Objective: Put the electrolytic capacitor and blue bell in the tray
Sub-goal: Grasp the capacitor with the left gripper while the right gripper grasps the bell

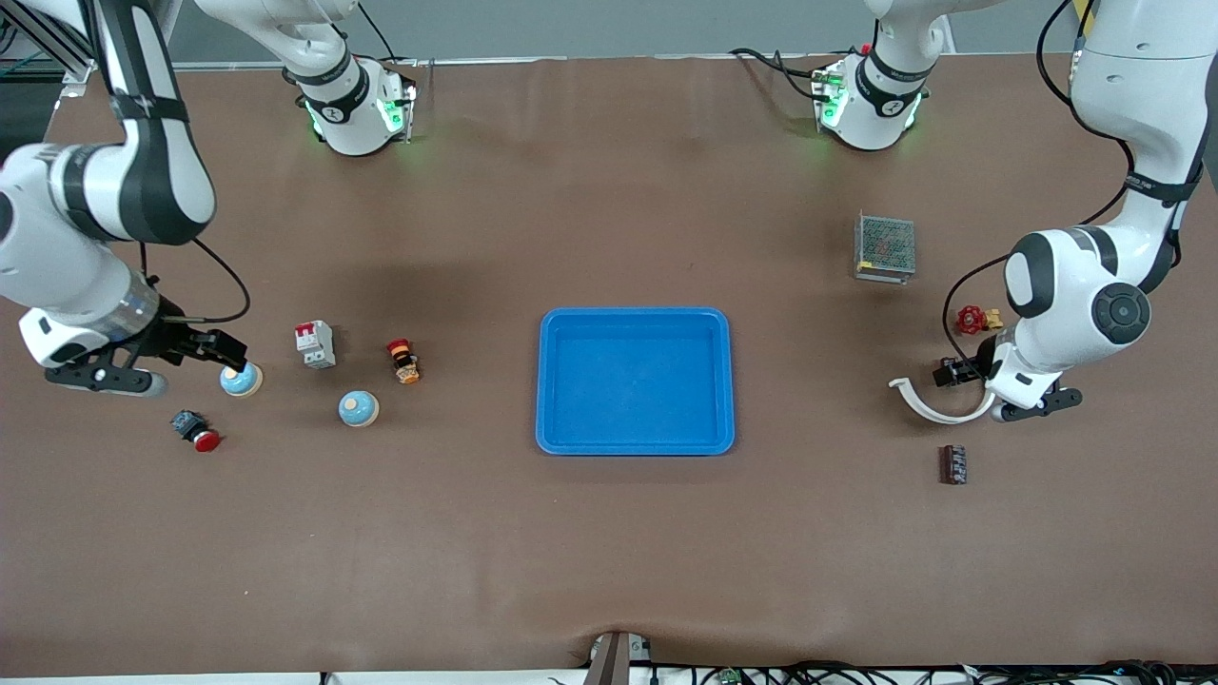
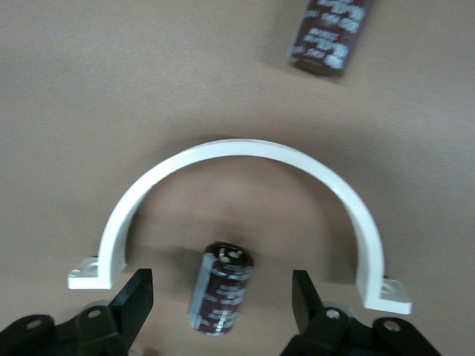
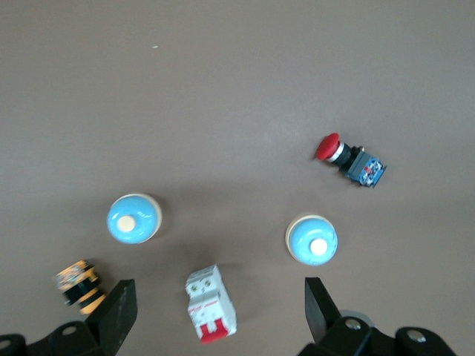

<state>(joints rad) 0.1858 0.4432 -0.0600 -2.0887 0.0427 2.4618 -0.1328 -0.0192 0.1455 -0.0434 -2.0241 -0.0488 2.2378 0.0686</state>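
The bright-blue tray (image 1: 636,323) lies at the table's middle. One dark electrolytic capacitor (image 2: 221,289) lies on the table between the open fingers of my left gripper (image 2: 221,304), inside a white curved clamp (image 2: 245,152). A second capacitor (image 1: 953,464) (image 2: 330,33) lies nearer the front camera than the clamp (image 1: 928,403). My left gripper (image 1: 952,373) hangs low there. Two blue bells (image 1: 240,379) (image 1: 359,408) stand toward the right arm's end. My right gripper (image 1: 224,352) is open and empty above them; its wrist view shows both bells (image 3: 312,241) (image 3: 132,219).
Near the bells lie a white and red circuit breaker (image 1: 315,343) (image 3: 211,304), an orange and black part (image 1: 404,362), and a red push button (image 1: 197,433) (image 3: 349,159). A mesh-cased box (image 1: 885,247) and a red-handled valve (image 1: 972,319) sit toward the left arm's end.
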